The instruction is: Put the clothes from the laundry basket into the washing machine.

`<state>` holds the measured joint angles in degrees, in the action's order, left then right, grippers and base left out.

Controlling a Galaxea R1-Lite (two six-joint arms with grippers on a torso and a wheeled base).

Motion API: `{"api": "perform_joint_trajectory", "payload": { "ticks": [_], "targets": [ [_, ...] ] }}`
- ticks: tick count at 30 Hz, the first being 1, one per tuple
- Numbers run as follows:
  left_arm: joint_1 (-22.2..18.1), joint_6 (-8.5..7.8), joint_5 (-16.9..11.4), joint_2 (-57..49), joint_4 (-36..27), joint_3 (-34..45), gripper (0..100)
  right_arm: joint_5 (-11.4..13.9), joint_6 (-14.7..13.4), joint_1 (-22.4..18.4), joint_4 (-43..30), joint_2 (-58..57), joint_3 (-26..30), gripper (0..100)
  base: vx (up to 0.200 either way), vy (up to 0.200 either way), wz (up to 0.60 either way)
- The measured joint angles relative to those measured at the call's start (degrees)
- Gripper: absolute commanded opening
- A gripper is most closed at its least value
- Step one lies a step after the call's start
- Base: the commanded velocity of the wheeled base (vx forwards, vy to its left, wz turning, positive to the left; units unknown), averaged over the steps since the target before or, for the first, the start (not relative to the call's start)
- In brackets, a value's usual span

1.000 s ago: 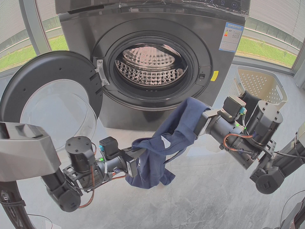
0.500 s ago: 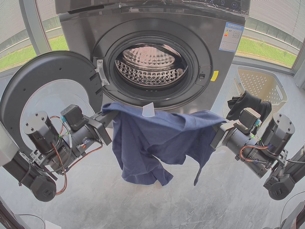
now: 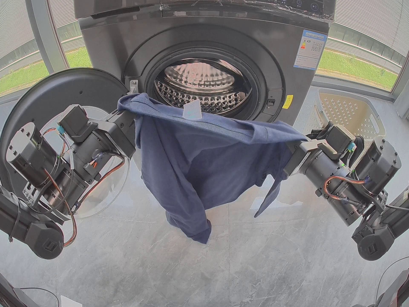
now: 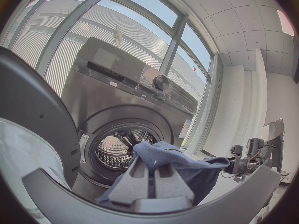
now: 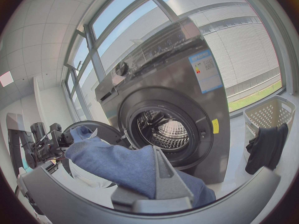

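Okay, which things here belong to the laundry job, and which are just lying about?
Job: blue shirt, held by left gripper and right gripper; washing machine with open door; laundry basket; dark garment on its rim.
Just background: windows; floor tiles.

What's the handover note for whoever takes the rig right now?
Left gripper: shut on one end of the blue shirt, beside the open door.
Right gripper: shut on the other end, near the laundry basket.
The shirt hangs spread between both arms in front of the washing machine opening, not inside.
Done: door open, shirt out of the basket.
Left: push the shirt into the drum and release it, then fetch the dark garment draped over the basket's rim.
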<state>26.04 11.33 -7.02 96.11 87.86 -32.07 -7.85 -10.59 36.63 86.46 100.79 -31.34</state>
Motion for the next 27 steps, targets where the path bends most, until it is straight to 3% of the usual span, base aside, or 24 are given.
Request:
{"api": "perform_joint_trajectory", "payload": {
  "ticks": [15, 27],
  "targets": [
    [1.16, -0.3, 0.0, -0.74, -0.18, 0.13, 0, -0.16, 0.01, -0.52, 0.45, -1.89, -4.73, 0, 0.0, 0.0, 0.0],
    [7.17, -1.29, -0.78, 1.73, 0.09, 1.23, 0, 0.0, -1.83, 0.11, 0.41, -1.01, -3.38, 0, 0.0, 0.0, 0.0]
  ]
}}
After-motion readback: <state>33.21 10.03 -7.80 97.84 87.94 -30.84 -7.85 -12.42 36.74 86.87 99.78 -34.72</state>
